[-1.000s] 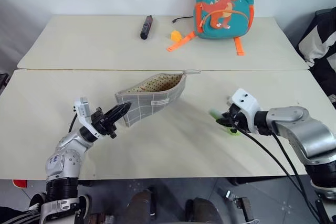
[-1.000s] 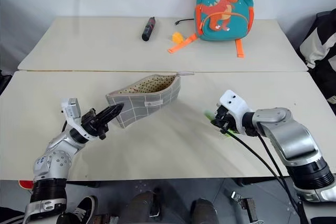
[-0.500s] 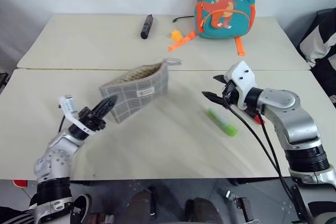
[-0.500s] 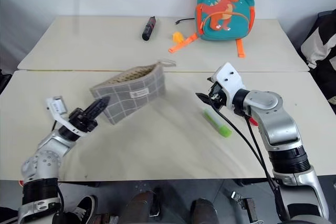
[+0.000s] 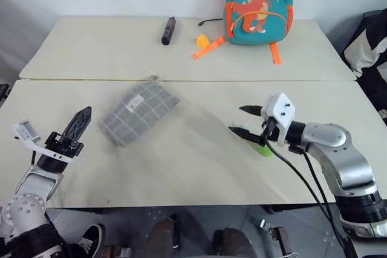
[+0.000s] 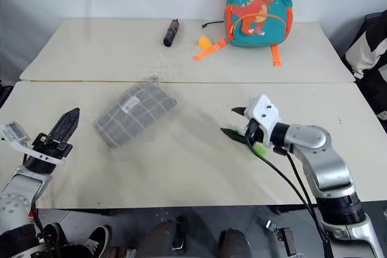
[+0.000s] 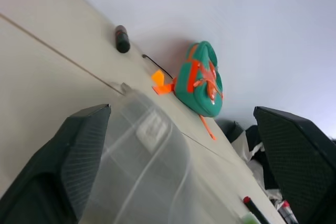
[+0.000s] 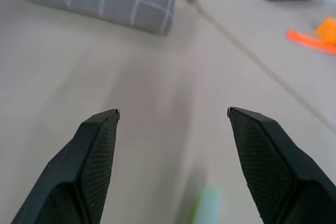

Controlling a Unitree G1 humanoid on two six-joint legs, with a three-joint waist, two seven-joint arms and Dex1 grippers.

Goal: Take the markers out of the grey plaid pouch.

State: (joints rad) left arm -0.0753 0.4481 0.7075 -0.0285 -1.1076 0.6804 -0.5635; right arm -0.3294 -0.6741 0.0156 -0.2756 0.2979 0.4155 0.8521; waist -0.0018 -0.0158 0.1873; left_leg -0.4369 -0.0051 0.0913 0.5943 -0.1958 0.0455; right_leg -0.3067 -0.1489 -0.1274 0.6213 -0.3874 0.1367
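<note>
Left gripper [image 5: 78, 126] apart from pouch [image 5: 138, 112]

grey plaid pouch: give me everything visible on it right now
The grey plaid pouch is a flat, soft fabric rectangle with thin white grid lines and a small pale label on its face. It looks blurred, so whether it rests on the beige table is unclear. It sits diagonally near the seam between the tabletops. The zipper end points toward that seam. Neither gripper touches it.
</note>
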